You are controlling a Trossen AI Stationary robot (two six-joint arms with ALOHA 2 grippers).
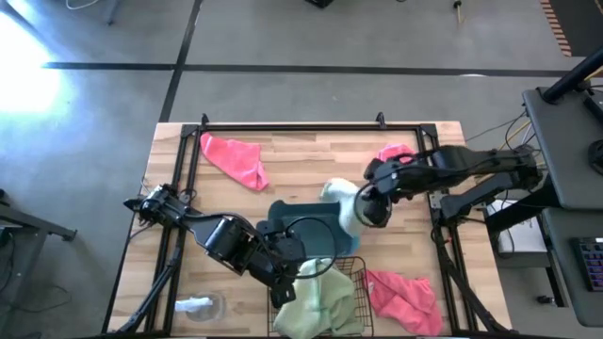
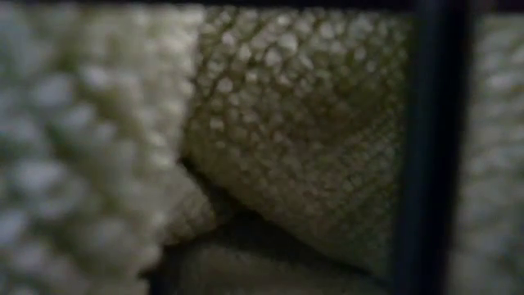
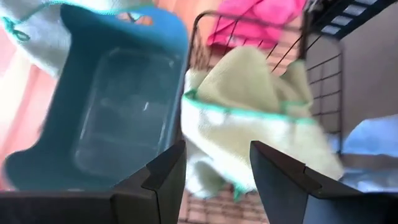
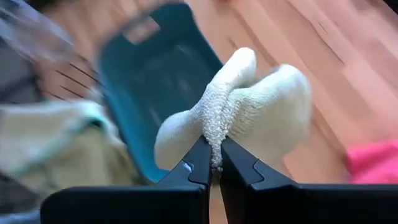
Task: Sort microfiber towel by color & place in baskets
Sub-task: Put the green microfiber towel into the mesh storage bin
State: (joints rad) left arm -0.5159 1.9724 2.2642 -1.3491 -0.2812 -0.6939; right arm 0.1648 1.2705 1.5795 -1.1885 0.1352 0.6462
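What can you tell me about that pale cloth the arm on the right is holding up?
It is an off-white microfiber towel, soft and nubbly, bunched into rounded folds. The right gripper is shut on a pinch of it, so it hangs lifted off the wooden table, at the far edge of the blue-grey bin. From above it shows as a pale bundle just under the gripper. Only the gripper's fingers appear to touch it.

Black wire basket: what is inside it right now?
The black wire basket holds a heap of light green towel that spills over its rim. Whether one or several green towels lie there, or anything under them, cannot be seen; the cloth covers the bottom.
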